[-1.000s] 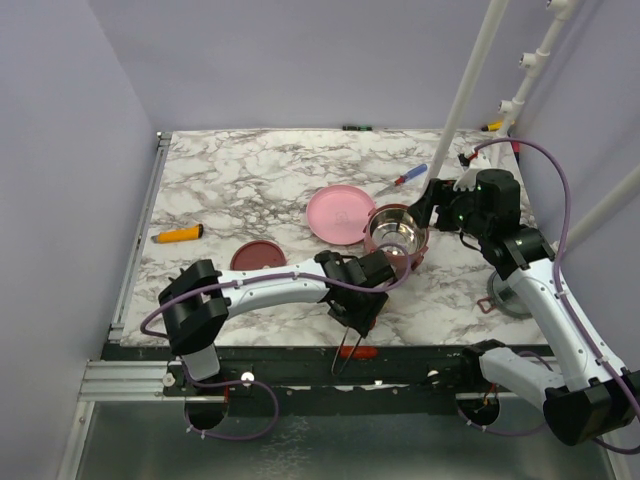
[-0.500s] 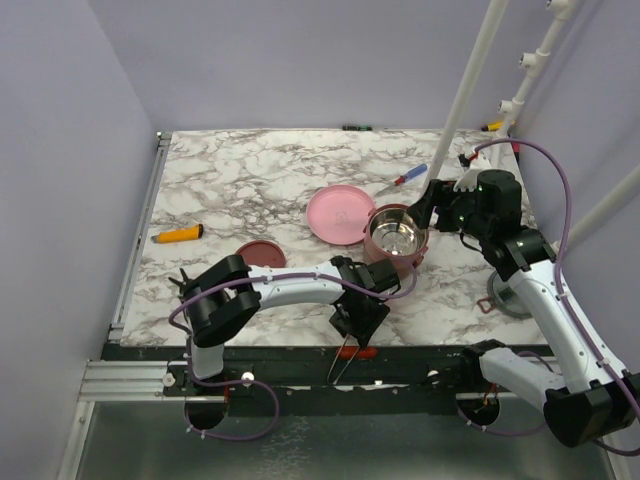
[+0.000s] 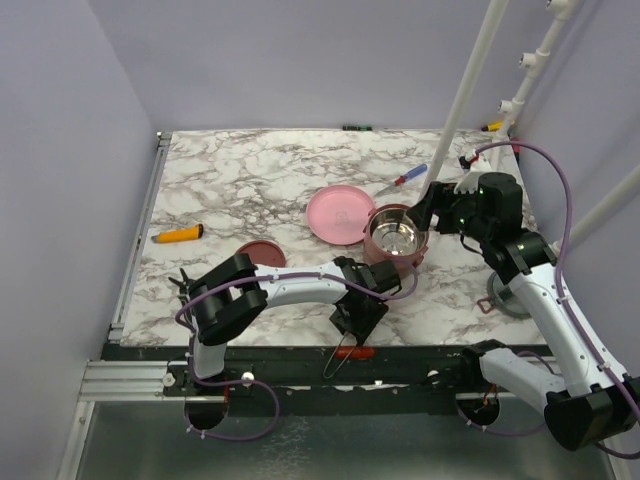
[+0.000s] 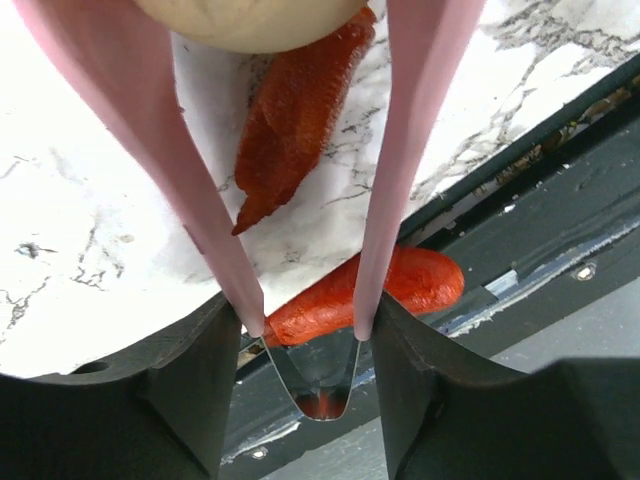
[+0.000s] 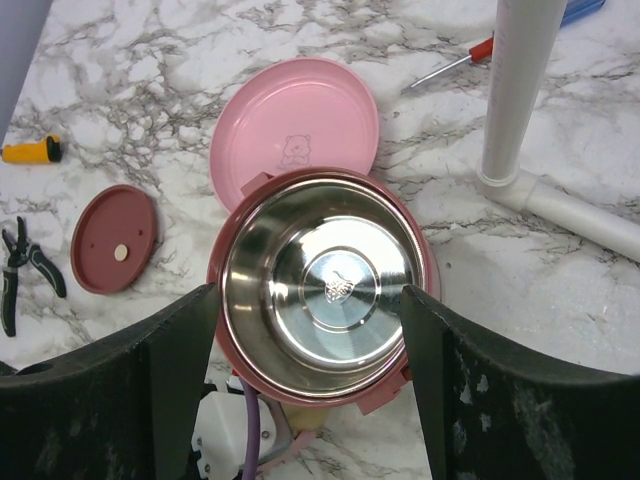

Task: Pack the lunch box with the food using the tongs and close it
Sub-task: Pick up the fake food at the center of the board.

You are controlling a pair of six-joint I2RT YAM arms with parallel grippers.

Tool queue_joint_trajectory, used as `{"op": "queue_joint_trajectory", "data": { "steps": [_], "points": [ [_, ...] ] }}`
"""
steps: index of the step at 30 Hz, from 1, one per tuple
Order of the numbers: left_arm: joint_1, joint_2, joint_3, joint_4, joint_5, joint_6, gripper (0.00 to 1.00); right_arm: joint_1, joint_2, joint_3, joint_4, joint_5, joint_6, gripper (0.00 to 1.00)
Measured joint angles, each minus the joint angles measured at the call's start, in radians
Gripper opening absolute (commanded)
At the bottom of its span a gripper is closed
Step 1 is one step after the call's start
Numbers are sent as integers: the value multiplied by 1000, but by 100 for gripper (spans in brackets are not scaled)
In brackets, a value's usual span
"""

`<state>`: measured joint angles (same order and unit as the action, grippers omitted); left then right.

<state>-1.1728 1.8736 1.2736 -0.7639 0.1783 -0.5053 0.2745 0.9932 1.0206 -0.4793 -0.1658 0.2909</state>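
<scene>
Left arm (image 3: pixel 290 290) is being folded in over the surface (image 3: pixel 250 180) near edge since a second back, so a pick is being lined up. Lunch box (image 5: pixel 330 285) is sitting empty mid-surface under the wide-spread right end effector (image 5: pixel 308 330). Tongs (image 4: pixel 410 150) are being clamped by the left end effector (image 4: pixel 305 380), with a cream ball (image 4: pixel 250 20) between their arms and a red sausage (image 4: pixel 420 285) at the edge. Pink plate (image 5: pixel 290 120) is showing a bear print, its writing unreadable.
</scene>
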Motion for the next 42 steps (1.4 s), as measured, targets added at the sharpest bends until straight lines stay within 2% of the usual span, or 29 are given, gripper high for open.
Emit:
{"op": "queue_joint_trajectory", "data": {
  "steps": [3, 9, 16, 27, 36, 40, 42],
  "points": [
    [0, 0, 0, 5, -19, 2, 49, 0, 0, -3, 1, -2, 0, 77],
    [0, 16, 29, 5, -33, 28, 31, 0, 0, -9, 7, -8, 1, 77],
    [-1, 16, 52, 0, -45, 37, 23, 0, -6, -25, 9, -9, 9, 77],
    [2, -127, 55, -61, -51, 87, 21, 0, -54, -32, 11, 42, 19, 78],
    [2, -308, 63, -243, -51, 168, 21, 0, -51, -8, 10, 148, 22, 78],
    [9, -317, 146, -335, -53, 182, 22, 0, -51, 8, 10, 171, 22, 78],
    [21, -311, 239, -370, -55, 193, 22, 0, -51, 11, 10, 176, 23, 78]
  ]
}}
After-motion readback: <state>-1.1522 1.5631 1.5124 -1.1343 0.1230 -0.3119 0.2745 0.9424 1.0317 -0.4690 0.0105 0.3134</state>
